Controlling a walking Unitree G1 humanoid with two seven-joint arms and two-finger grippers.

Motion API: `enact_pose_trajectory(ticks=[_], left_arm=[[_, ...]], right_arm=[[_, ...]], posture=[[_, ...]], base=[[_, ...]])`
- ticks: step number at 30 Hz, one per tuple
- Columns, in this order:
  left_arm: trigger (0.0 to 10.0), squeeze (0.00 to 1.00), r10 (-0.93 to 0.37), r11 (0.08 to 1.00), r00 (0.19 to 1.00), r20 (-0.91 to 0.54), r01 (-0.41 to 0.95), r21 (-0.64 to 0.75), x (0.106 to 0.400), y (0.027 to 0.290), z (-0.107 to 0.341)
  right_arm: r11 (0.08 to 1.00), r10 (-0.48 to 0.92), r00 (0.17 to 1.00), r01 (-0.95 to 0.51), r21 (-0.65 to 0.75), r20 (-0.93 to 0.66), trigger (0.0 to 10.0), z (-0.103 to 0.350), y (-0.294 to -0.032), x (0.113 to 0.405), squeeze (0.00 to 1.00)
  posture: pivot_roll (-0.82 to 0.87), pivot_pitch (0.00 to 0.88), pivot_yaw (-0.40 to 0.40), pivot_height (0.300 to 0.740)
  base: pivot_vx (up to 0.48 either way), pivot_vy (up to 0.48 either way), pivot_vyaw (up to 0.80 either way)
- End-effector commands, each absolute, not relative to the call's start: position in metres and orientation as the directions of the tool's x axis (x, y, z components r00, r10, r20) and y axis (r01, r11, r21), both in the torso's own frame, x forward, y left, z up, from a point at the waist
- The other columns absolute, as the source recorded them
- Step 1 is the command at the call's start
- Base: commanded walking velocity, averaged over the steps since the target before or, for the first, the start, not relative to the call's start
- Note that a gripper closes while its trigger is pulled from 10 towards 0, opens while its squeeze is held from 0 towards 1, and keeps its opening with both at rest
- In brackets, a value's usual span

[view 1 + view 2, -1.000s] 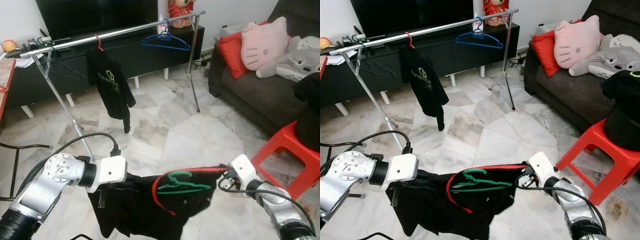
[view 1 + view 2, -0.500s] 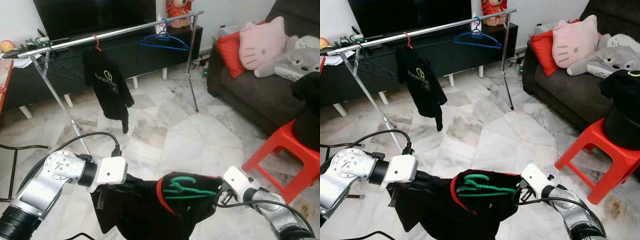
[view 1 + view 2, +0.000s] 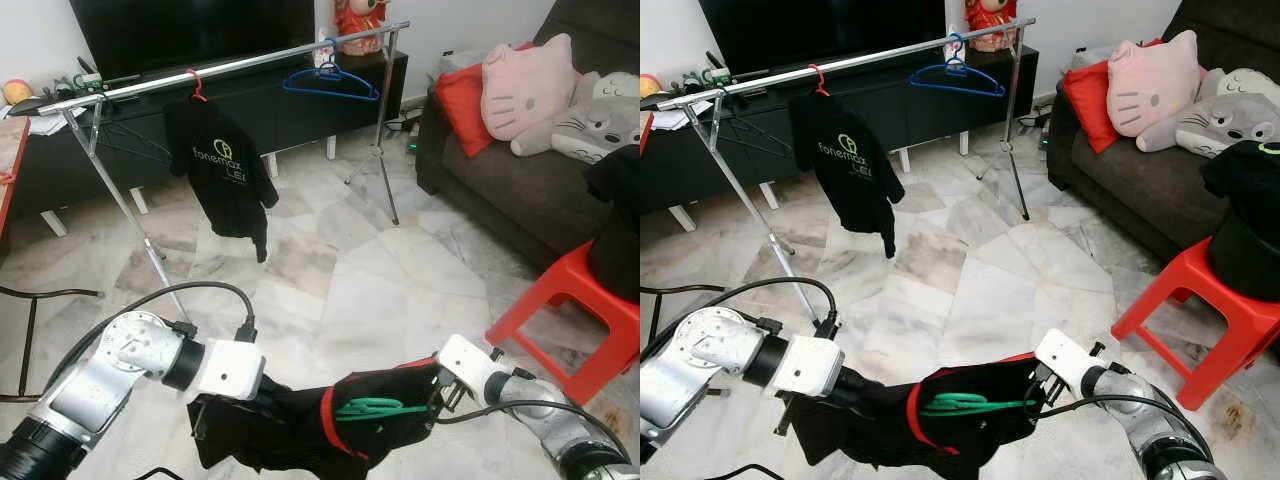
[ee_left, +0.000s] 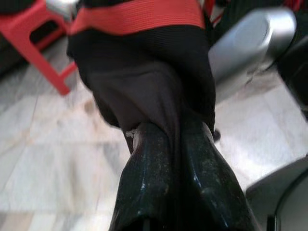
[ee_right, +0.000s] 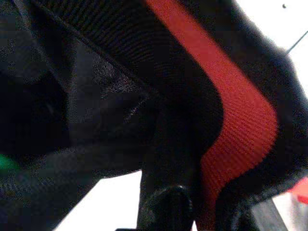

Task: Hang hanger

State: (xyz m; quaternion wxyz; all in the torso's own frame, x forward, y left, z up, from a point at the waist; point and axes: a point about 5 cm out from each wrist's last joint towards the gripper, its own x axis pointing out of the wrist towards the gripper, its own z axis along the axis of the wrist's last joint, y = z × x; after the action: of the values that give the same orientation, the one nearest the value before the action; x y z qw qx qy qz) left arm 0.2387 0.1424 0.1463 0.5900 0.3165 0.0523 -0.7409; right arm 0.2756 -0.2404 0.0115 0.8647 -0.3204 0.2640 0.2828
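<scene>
Right gripper has dropped, left gripper (image 4: 175,144) and right gripper (image 5: 166,159) clamped on shirt (image 3: 300,430) around green hanger (image 3: 375,407), well short of rail (image 3: 230,68); next: lift.

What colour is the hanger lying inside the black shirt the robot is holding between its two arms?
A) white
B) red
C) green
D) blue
C: a green hanger lies in the red-trimmed neck opening of the black shirt, which is stretched between the left gripper and the right gripper.

Rail (image 3: 230,66) gap between black shirt (image 3: 228,175), blue hanger (image 3: 330,82) (bare).
</scene>
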Motion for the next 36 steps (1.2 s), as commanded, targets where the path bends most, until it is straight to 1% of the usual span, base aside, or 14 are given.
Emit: enact_pose_trajectory(ticks=[1,3,7,8,11,17,18,21,22,23,24,28,33,36], left_arm=[[10.0,0.00,-0.856,-0.362,-0.182,-0.483,0.878,0.312,0.232,0.135,0.157],[10.0,0.00,-0.860,-0.380,-0.212,-0.465,0.873,0.306,0.232,0.130,0.158],[10.0,0.00,-0.842,-0.409,-0.224,-0.491,0.859,0.308,0.234,0.128,0.156],[10.0,0.00,-0.825,-0.421,-0.217,-0.522,0.852,0.310,0.234,0.128,0.152],[10.0,0.00,-0.814,-0.428,-0.213,-0.541,0.849,0.310,0.234,0.128,0.148],[10.0,0.00,-0.780,-0.468,-0.229,-0.582,0.831,0.300,0.231,0.128,0.140],[10.0,0.00,-0.743,-0.486,-0.212,-0.635,0.823,0.295,0.233,0.130,0.134],[10.0,0.00,-0.729,-0.484,-0.195,-0.657,0.825,0.293,0.234,0.131,0.131],[10.0,0.00,-0.722,-0.480,-0.173,-0.670,0.823,0.305,0.237,0.131,0.128],[10.0,0.00,-0.708,-0.444,-0.087,-0.701,0.827,0.346,0.248,0.133,0.123],[10.0,0.00,-0.704,-0.429,-0.056,-0.708,0.828,0.361,0.252,0.134,0.121],[10.0,0.00,-0.721,-0.353,0.026,-0.692,0.846,0.399,0.262,0.139,0.122],[10.0,0.00,-0.736,-0.259,0.110,-0.668,0.866,0.428,0.271,0.148,0.123],[10.0,0.00,-0.698,-0.219,0.163,-0.697,0.878,0.425,0.277,0.157,0.121]], right_arm=[[0.641,0.260,0.712,-0.632,-0.435,-0.652,0.0,0.014,-0.250,0.278,0.00],[0.614,0.241,0.691,-0.652,-0.445,-0.681,0.0,0.009,-0.248,0.276,0.00],[0.637,0.236,0.685,-0.645,-0.423,-0.689,0.0,0.005,-0.246,0.275,0.00],[0.692,0.254,0.702,-0.612,-0.382,-0.665,0.0,0.007,-0.244,0.277,0.00],[0.730,0.269,0.710,-0.591,-0.343,-0.651,0.0,0.009,-0.244,0.278,0.00],[0.739,0.287,0.712,-0.590,-0.325,-0.640,0.0,0.010,-0.246,0.277,0.00],[0.727,0.290,0.707,-0.601,-0.332,-0.645,0.0,0.011,-0.247,0.278,0.00],[0.714,0.284,0.700,-0.611,-0.342,-0.655,0.0,0.011,-0.248,0.278,0.00],[0.694,0.270,0.691,-0.622,-0.361,-0.671,0.0,0.011,-0.251,0.277,0.00],[0.668,0.230,0.658,-0.642,-0.375,-0.717,0.0,0.009,-0.259,0.274,0.00],[0.663,0.213,0.649,-0.645,-0.380,-0.731,0.0,0.008,-0.262,0.272,0.00],[0.635,0.143,0.618,-0.656,-0.407,-0.773,0.0,0.004,-0.273,0.265,0.00],[0.668,0.130,0.606,-0.638,-0.382,-0.785,0.0,0.000,-0.276,0.260,0.00],[0.674,0.123,0.601,-0.635,-0.378,-0.790,0.0,-0.001,-0.277,0.259,0.00]], posture=[[-0.09,0.000,0.022,0.740],[-0.09,0.000,0.023,0.740],[-0.09,0.000,0.025,0.740],[-0.08,0.000,0.024,0.740],[-0.08,0.000,0.024,0.740],[-0.09,0.000,0.027,0.740],[-0.09,0.000,0.028,0.740],[-0.09,0.000,0.028,0.740],[-0.09,0.000,0.026,0.740],[-0.09,0.000,0.024,0.740],[-0.09,0.000,0.024,0.740],[-0.10,0.000,0.024,0.740],[-0.10,0.000,0.019,0.740],[-0.10,0.000,0.017,0.740]], base=[[0.000,0.000,0.00],[0.000,0.000,0.00],[0.000,0.000,0.00],[0.000,0.000,0.00],[0.000,0.000,0.00],[0.000,0.000,0.00],[0.000,0.000,0.00],[0.000,0.000,0.00],[0.000,0.000,0.00],[0.000,0.000,0.00],[0.000,0.000,0.00],[0.000,0.000,0.00],[0.000,0.000,0.00],[0.000,0.000,0.00]])
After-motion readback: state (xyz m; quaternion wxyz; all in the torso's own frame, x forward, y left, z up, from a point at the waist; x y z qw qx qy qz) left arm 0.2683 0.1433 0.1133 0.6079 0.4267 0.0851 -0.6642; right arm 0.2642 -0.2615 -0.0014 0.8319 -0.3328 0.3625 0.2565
